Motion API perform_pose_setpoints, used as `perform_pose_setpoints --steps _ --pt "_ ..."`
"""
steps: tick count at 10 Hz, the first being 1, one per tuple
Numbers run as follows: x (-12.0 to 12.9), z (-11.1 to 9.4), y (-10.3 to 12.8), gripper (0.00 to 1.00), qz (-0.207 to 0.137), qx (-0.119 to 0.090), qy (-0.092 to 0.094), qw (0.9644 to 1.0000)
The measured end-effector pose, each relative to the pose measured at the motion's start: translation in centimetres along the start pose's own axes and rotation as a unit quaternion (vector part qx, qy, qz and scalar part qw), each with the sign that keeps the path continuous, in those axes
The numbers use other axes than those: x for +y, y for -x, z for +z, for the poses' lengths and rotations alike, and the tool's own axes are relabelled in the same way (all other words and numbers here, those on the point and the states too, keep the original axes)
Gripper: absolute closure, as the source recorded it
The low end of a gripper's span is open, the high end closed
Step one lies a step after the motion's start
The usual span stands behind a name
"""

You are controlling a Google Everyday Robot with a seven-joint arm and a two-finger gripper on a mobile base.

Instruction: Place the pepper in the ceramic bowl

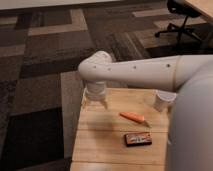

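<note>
Fingers (spread) left of slim orange pepper.

We're looking at a light wooden surface. The orange pepper lies near its middle, with a dark box just beside it, nearer us. A white cup stands far right. Our hand hangs over the far left corner.

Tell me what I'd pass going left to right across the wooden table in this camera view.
Tool, hanging over the table's far left corner → pepper near the middle → cup at the far right.
</note>
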Motion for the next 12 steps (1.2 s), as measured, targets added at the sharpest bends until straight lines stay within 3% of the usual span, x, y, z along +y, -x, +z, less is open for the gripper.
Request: perform_pose_setpoints --steps 2,7,9,10,11,12 --pt "-3.2 -0.6 -0.3 0.35 -0.003 0.006 -0.017 0.9998" --pt "-3.0 -0.6 -0.3 0.35 -0.005 0.006 -0.016 0.9998" --pt "-3.8 -0.5 0.1 0.35 -0.034 0.003 -0.036 0.9988" --pt "-4.9 -0.5 0.6 0.35 -0.082 -0.001 -0.057 0.995" --pt "-5.6 -0.5 1.0 0.35 -0.127 -0.004 -0.063 0.9899" --pt "-6.1 -0.4 1.2 0.35 -0.2 -0.003 -0.067 0.9775"
